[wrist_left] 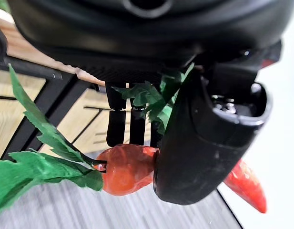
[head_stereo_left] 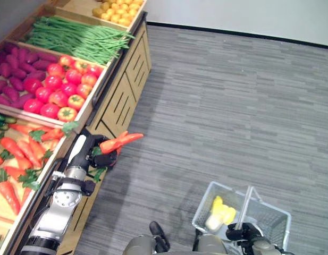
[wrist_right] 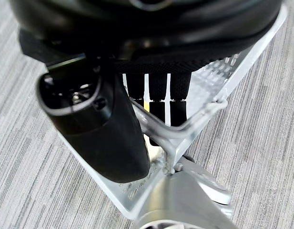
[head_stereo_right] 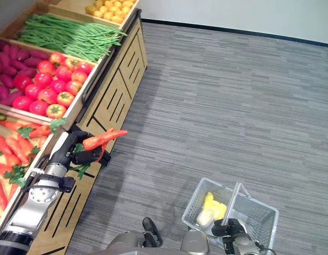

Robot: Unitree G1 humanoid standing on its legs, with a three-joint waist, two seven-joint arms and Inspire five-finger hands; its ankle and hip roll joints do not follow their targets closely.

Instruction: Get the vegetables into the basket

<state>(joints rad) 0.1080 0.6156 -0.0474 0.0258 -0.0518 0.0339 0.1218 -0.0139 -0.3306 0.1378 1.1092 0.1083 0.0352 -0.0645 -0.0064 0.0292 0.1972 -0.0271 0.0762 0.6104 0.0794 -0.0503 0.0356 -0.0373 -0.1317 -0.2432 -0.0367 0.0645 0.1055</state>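
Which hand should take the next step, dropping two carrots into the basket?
Left. The left hand is curled round two carrots, lifted clear of the wooden stand. The right hand is curled round the handle of the basket, so it is busy carrying.

**Around the work: stand, fruit, floor, wall**

Just behind the left fingers [head_stereo_left: 108, 159], a light wooden stand [head_stereo_left: 121, 101] with slatted side panels [head_stereo_left: 136, 62] and a dark rail [head_stereo_left: 107, 81] along its upper edge. Far beyond those fingers, in the stand's last compartment, a heap of small yellow fruit [head_stereo_left: 118, 9]. Under both sets of fingers and stretching well past them, grey floor [head_stereo_left: 233, 106] in narrow striped planks, seen close beneath the right fingers [wrist_right: 158, 90] too. Farthest off, a pale wall [head_stereo_left: 249, 13], met at the floor by a black skirting strip [head_stereo_left: 238, 33].
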